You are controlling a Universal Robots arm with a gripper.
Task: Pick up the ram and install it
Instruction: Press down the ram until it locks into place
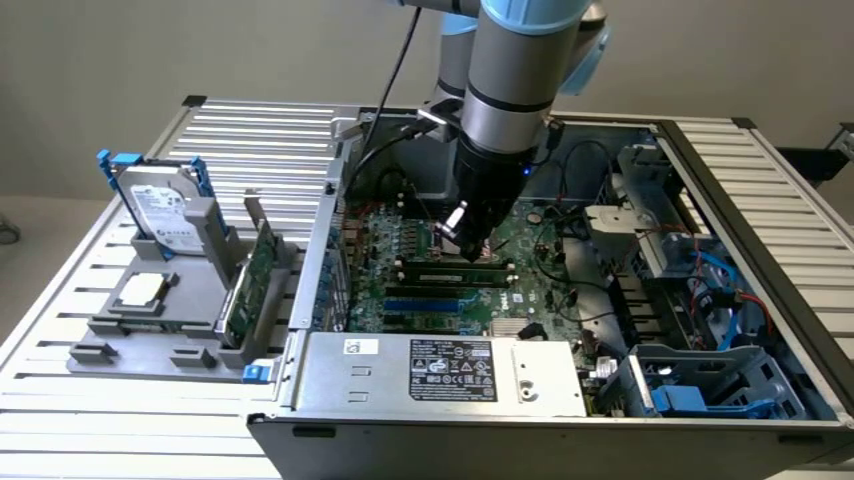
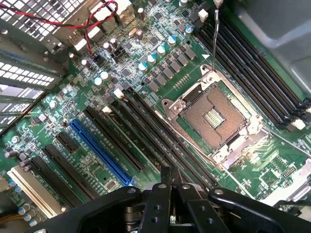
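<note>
Closed gripper [image 2: 171, 187] fingers pinched together, hanging right above the motherboard [image 2: 160, 63] slots. The ram [image 1: 454, 268] looks already seated in its slot, just beside the CPU socket [image 2: 214, 119], so probably pressing it home.

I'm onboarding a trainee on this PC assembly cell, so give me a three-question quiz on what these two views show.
1. True or false: the CPU socket on the motherboard holds a processor.
2. Where is the gripper? A: outside the case. B: over the motherboard, inside the open case. C: resting on the case's rim.
3. Among the long black slots, what colour is the odd slot?
Key: 1 false, the socket is bare. 2 B. 3 blue.
</note>
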